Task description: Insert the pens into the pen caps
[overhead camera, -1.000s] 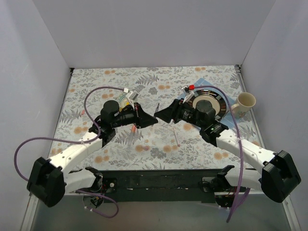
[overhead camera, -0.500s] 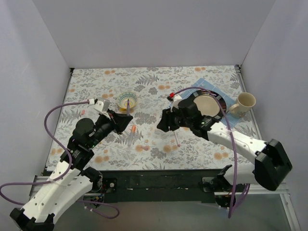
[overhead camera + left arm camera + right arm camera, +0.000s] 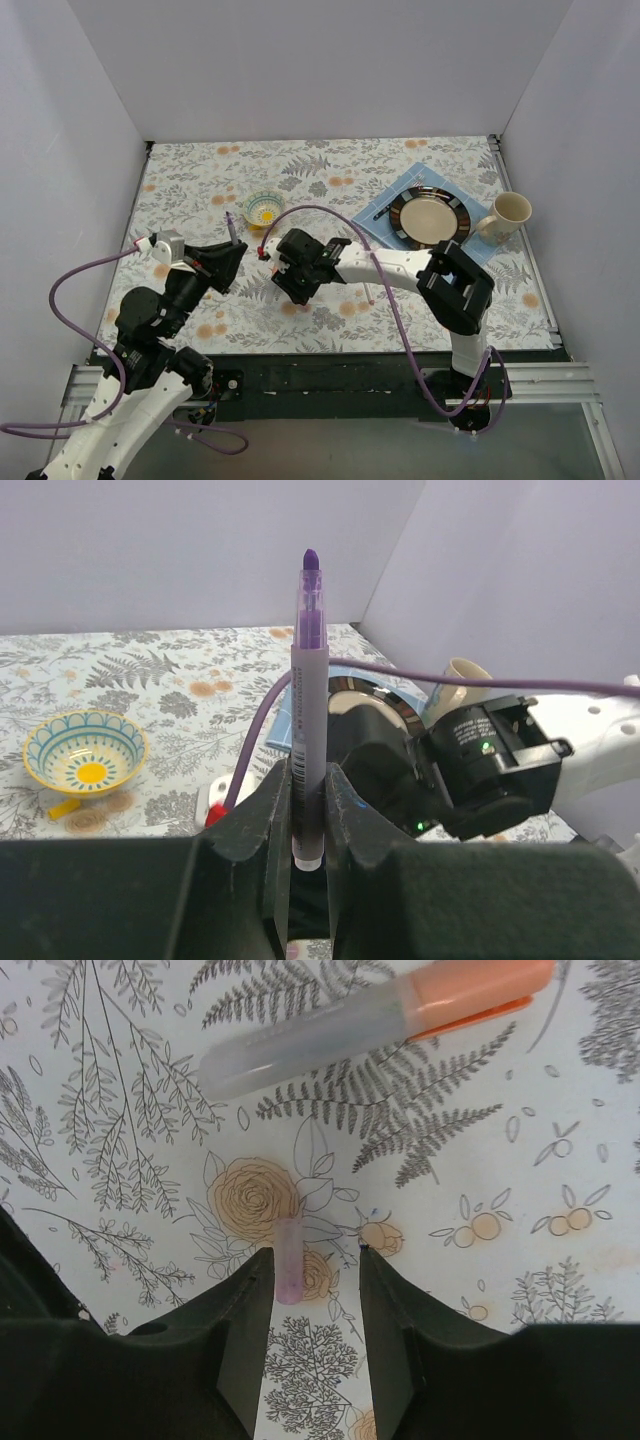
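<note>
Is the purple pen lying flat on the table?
No, the left hand grips the purple pen upright between its fingers, with the tip pointing up.

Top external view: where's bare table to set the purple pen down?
Free: the far strip between the bowl and back wall; the near right corner below the plate and mug. Crowded: the centre, where the left gripper holds the purple pen and the right gripper hangs over a cap near the orange-capped pen.
</note>
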Robot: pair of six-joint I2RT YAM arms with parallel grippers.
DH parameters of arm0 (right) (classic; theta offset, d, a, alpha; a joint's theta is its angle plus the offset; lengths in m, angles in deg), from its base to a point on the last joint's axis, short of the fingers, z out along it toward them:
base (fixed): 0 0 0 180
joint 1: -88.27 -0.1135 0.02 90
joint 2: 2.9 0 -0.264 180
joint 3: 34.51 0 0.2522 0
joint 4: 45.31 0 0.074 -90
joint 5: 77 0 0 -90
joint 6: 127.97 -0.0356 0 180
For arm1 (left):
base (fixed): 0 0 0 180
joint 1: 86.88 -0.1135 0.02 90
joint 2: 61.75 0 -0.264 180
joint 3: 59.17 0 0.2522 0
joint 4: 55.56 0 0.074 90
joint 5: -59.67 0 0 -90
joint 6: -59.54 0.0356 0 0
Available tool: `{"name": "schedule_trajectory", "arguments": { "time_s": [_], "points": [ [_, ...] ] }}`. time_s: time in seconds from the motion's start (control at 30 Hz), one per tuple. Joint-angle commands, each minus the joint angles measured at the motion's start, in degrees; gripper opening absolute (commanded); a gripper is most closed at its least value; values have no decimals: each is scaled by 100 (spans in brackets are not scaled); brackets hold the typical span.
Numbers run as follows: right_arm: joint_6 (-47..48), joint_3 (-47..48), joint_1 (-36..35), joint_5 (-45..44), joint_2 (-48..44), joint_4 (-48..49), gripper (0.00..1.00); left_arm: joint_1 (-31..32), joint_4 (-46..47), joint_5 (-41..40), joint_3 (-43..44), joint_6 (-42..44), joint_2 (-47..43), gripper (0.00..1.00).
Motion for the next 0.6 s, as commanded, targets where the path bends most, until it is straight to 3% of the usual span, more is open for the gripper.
{"name": "schedule_trajectory", "arguments": {
  "time_s": [0.0, 0.3, 0.57],
  "points": [
    [496, 413, -259, -265, 196, -496, 46, -26, 110, -321, -81, 120, -165, 0],
    [436, 88, -470, -581, 381, -400, 47, -17, 93, -356, -81, 138, -175, 0],
    [233, -123, -637, -1030, 417, -198, 37, -26, 93, -348, -90, 129, -166, 0]
  ]
}}
